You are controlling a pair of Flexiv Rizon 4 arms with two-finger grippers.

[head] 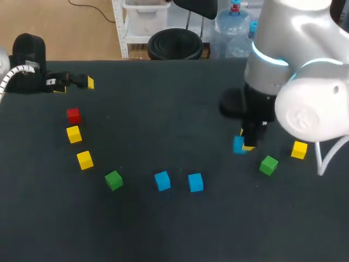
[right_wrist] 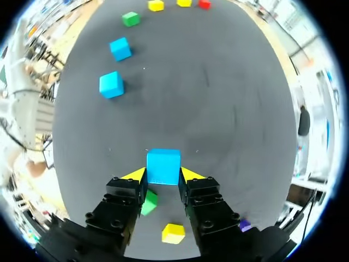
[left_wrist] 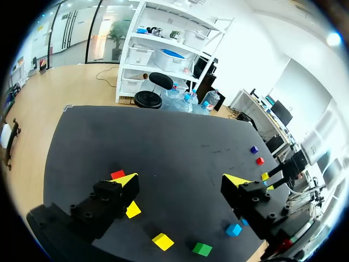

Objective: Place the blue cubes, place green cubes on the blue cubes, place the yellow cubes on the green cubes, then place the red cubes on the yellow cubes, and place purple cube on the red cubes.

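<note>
Right end effector (right_wrist: 163,176) — clamped around blue cube (right_wrist: 163,162).

White right arm (head: 305,82) (cyan-lit ring) carries a black, yellow-tipped claw (right_wrist: 162,174).

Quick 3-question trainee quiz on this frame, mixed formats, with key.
1. True or false: the left claw holds a cube.
2. The right claw is shut on a cube of which colour? A red, B blue, C green.
3. How many cubes of that colour lie on the table free of any claw?
Key: 1 false, open and empty. 2 B, the blue cube. 3 two blue cubes.
</note>
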